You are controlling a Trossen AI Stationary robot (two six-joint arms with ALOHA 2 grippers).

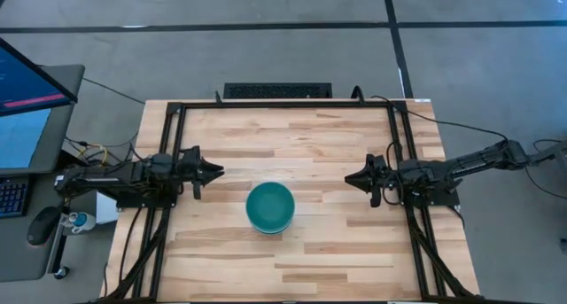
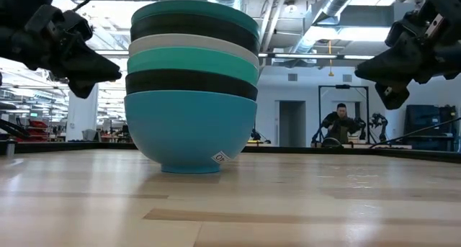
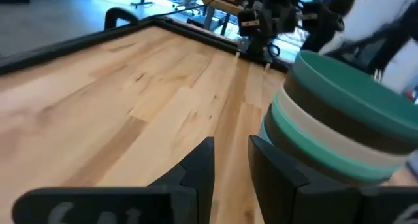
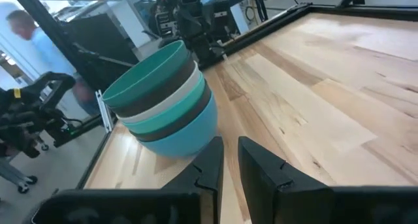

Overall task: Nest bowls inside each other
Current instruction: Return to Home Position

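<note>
Pale wood planks make up the desk [image 1: 292, 136], ringed by a dark rail, with grey floor around it. At its left side the left hand [image 1: 218, 171] hangs over the wood and points inward. Its fingers [image 3: 199, 168] are drawn close, with only a thin slit between them and nothing in them. Rightward, a little toward the front edge, stands the stack [image 1: 269, 206], upright, with six bowls nested. The blue bowl [image 2: 191, 128] sits at the bottom on the wood, then come black, light cyan, white and black, with the teal bowl [image 2: 194, 13] on top. Right of it the right hand [image 1: 347, 179] mirrors the left, pointing inward, fingers likewise close together and empty.

The stack lies between the two hands, apart from both and somewhat nearer the left. Nesting looks done. I judge that each arm need only pull straight back from the middle, away from the stack, with nothing in its path.

From above only the top bowl shows. The inner ones show only as rims in the low view, where both hands are cut off at the edges.
</note>
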